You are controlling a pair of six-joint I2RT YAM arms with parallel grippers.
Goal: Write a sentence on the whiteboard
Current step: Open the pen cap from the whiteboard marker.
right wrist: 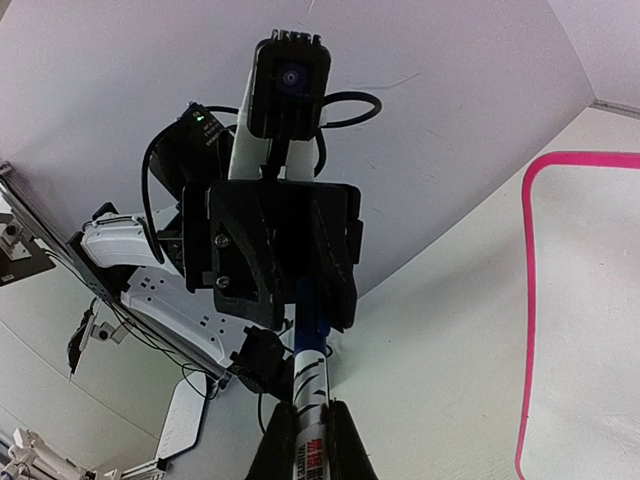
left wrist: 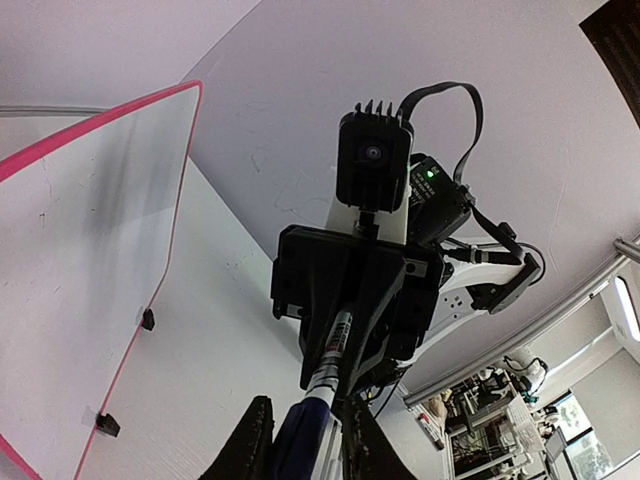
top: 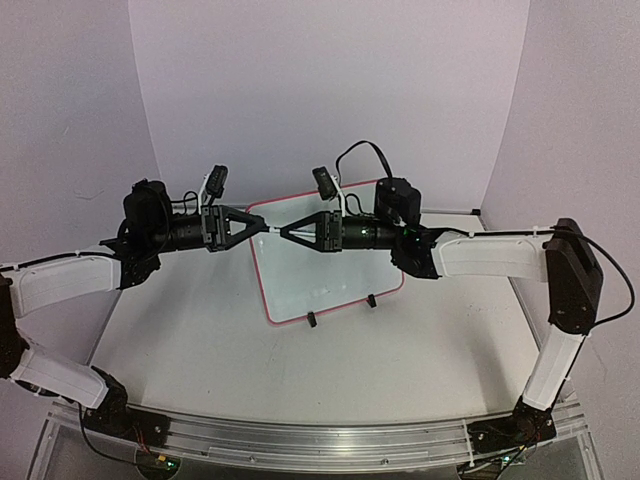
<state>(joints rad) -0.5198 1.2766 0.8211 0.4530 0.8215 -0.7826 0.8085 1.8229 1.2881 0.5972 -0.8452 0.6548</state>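
Well, the two arms meet tip to tip in mid-air, and the marker [left wrist: 336, 343] bridges the gap between them. The right jaws are closed on its white printed barrel. The left jaws look closed around the blue end facing them, which I take to be the cap, though how firmly they pinch I cannot tell.

The whiteboard [top: 335, 275] stands propped up on the table [top: 300, 370] just beyond both sets of jaws, its two black clip feet on the edge nearer the arm bases. Its face is blank, with no sentence on it yet.

The marker should be light and stiff, with a smooth plastic skin that could twist or slip in a loose pinch. A cap like that usually lets go with a snap, so each side wants a square hold well back from the seam and a pull straight along the pen.

The board looks thin and light, with a slick face. I would expect it to skate or rock under a pressing tip, so it is best steadied by its pink frame [top: 263, 262], never the writing surface.
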